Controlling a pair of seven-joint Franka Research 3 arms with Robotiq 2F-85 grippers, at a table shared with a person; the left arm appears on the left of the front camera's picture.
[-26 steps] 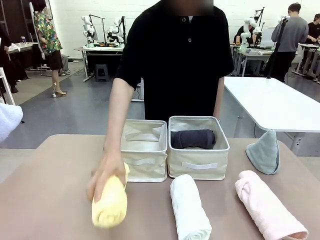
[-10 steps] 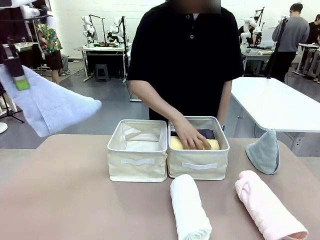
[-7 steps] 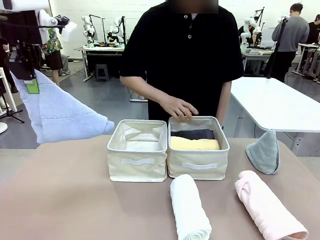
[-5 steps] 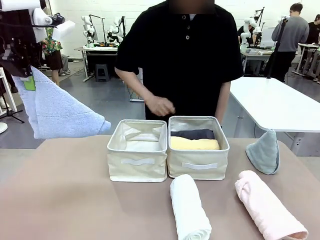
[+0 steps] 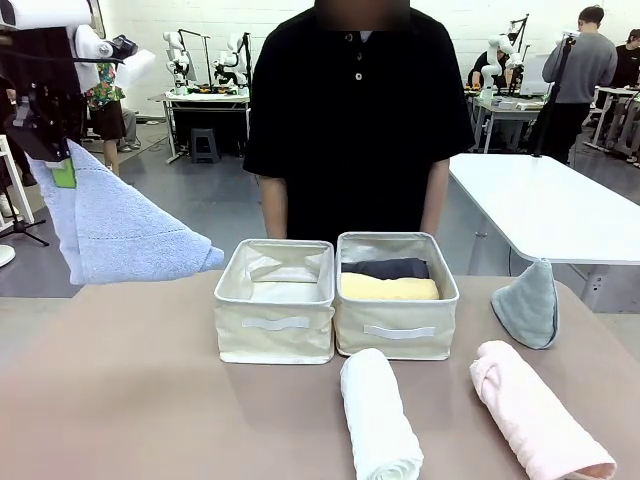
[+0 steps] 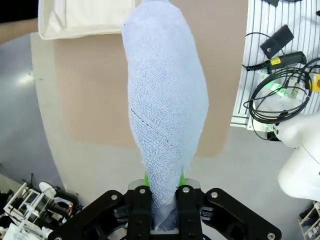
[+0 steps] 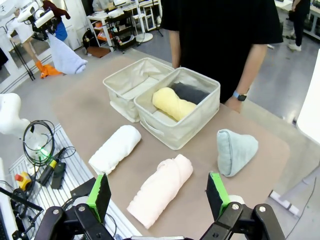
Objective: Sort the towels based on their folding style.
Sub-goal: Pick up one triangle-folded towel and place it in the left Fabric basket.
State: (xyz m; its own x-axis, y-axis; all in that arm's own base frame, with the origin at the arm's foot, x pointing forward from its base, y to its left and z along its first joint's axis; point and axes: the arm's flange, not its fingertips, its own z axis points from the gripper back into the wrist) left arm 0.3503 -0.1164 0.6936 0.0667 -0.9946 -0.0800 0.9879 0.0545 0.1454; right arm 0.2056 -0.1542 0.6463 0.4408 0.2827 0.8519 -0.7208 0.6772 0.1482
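Note:
My left gripper (image 5: 58, 168) is shut on the lavender-blue cone towel (image 5: 120, 230), holding it high off the table's left end; in the left wrist view that towel (image 6: 165, 110) hangs from between the green pads (image 6: 146, 178). The yellow roll (image 5: 388, 287) and dark grey roll (image 5: 385, 267) lie in the right basket (image 5: 398, 335). The left basket (image 5: 277, 330) holds no towel. The white roll (image 5: 378, 415) and pink roll (image 5: 535, 410) lie on the table near me. The grey-green cone (image 5: 528, 305) stands at the right. My right gripper (image 7: 157, 195) is open above the table, over the pink roll (image 7: 161, 190).
A person in a black shirt (image 5: 355, 120) stands behind the baskets, arms down at the sides. A white table (image 5: 550, 205) stands beyond the right edge. The tan table (image 5: 120, 400) has free room at the left and front.
The person set the yellow roll into the right basket and drew the hand back to the side. My left arm came into view from the left with the lavender-blue towel and now holds nearly still.

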